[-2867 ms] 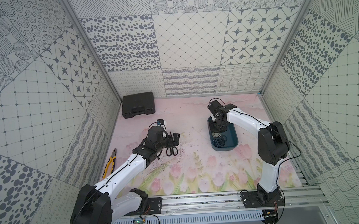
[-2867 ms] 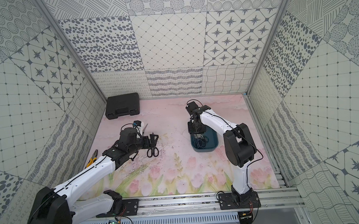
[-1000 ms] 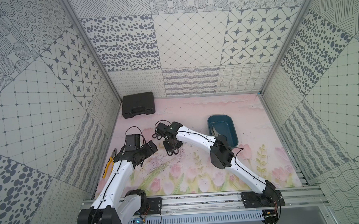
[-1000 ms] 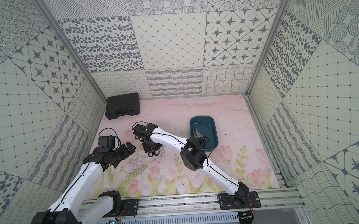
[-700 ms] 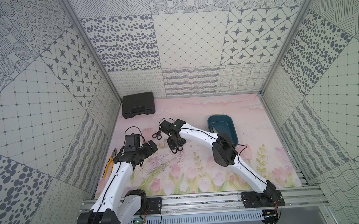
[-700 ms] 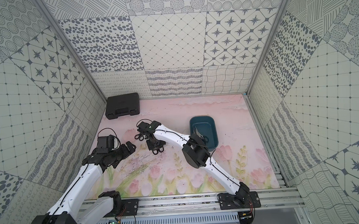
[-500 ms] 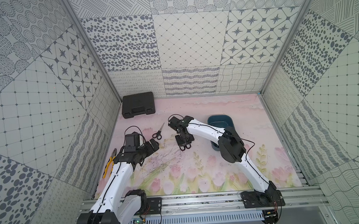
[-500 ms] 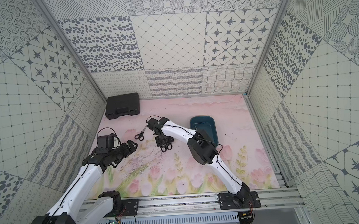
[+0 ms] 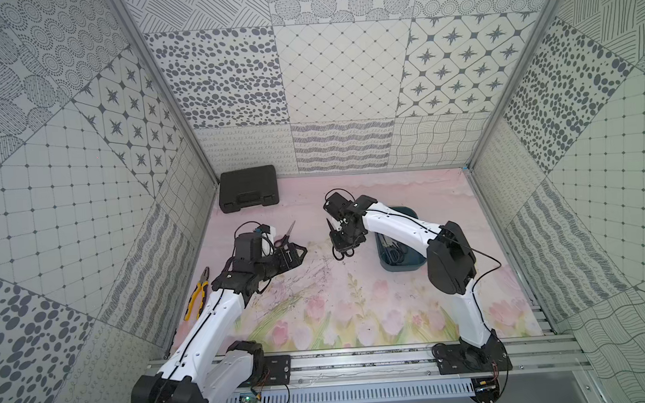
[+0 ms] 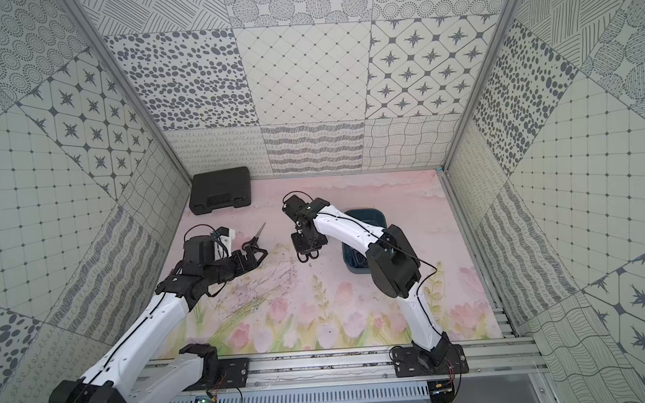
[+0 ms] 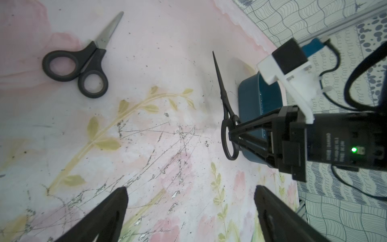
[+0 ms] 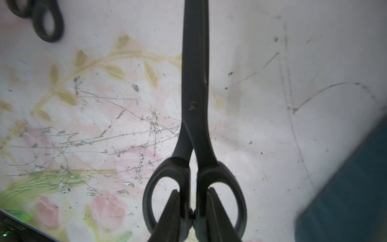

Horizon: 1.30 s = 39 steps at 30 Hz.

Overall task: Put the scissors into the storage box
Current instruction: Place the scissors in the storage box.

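The pink floral mat (image 9: pixel 358 304) bears a black case (image 9: pixel 248 189) in its far left corner, yellow-handled pliers (image 9: pixel 198 294) seemingly right against the left wall, black-handled scissors (image 9: pixel 285 233) lying flat by the left gripper, and the teal storage box (image 9: pixel 398 269) towards the right.

The mat (image 9: pixel 358 304) is showing pale pink with tulips, the storage box (image 9: pixel 400 267) dark teal, one pair of scissors (image 12: pixel 194 94) all black, another pair (image 11: pixel 90 52) grey-bladed with black handles, the pliers (image 9: pixel 197 296) yellow-handled.
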Motion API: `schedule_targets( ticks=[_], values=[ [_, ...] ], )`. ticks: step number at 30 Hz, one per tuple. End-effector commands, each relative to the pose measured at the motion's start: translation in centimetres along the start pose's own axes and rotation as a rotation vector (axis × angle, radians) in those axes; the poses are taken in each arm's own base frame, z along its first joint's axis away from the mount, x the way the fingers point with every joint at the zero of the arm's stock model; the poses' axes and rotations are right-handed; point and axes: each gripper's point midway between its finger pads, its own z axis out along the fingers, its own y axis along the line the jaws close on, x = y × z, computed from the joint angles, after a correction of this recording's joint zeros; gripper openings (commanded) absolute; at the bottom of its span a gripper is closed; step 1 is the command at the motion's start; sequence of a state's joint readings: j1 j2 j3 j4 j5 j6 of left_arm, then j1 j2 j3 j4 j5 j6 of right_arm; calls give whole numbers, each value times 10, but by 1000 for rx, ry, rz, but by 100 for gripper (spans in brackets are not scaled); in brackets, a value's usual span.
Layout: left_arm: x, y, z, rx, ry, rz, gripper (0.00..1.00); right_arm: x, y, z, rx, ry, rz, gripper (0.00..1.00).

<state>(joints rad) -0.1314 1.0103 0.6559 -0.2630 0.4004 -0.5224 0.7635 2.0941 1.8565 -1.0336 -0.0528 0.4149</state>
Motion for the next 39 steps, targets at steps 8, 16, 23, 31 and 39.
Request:
schedule_targets(
  ticks=[8, 16, 23, 31, 39],
  values=[
    [-1, -119, 15, 338, 25, 318, 99, -19, -60, -68, -20, -148, 129, 0],
    [40, -197, 38, 528, 139, 550, 99, 8, -134, -77, 49, -117, 255, 0],
    [65, -229, 53, 600, 209, 629, 99, 49, -174, -50, 97, 0, 288, 0],
    [64, -224, 55, 556, 193, 654, 99, 69, -192, -20, 148, 69, 318, 0],
    [59, -196, 56, 411, 157, 680, 96, 70, -209, -2, 187, 93, 353, 0]
  ],
)
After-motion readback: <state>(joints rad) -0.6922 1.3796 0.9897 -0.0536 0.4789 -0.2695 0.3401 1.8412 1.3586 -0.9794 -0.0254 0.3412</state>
